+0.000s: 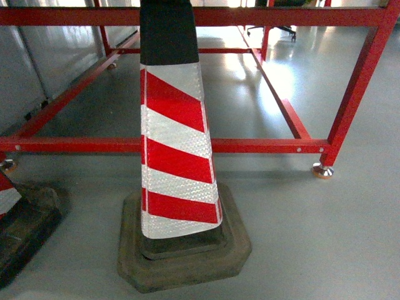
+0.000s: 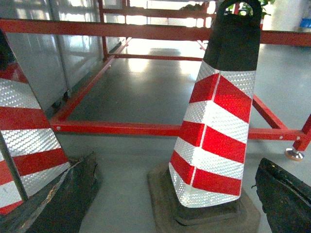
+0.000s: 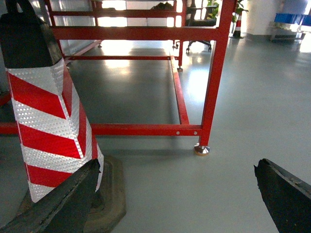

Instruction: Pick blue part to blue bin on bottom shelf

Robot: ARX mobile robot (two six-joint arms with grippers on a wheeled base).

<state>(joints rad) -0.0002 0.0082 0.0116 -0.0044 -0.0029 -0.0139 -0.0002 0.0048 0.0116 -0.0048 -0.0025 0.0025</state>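
- Blue part, the small dark block we're after, isn't in any of the 3 views, though a blue bin-like shape shows far off in the right wrist view, so direction and long axis can't be called.
- Red-and-white striped reflective traffic cone sits dead ahead, red steel frame behind it.
- Left gripper and right gripper both spread wide, nothing held.
- Neither arm looks nearer yet, I'd guess.

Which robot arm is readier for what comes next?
Neither yet. The left claw and right claw both hang open and empty near the striped cone, and no blue part shows. Far-off blue shapes appear at the right of both wrist views, so perhaps right, after driving.
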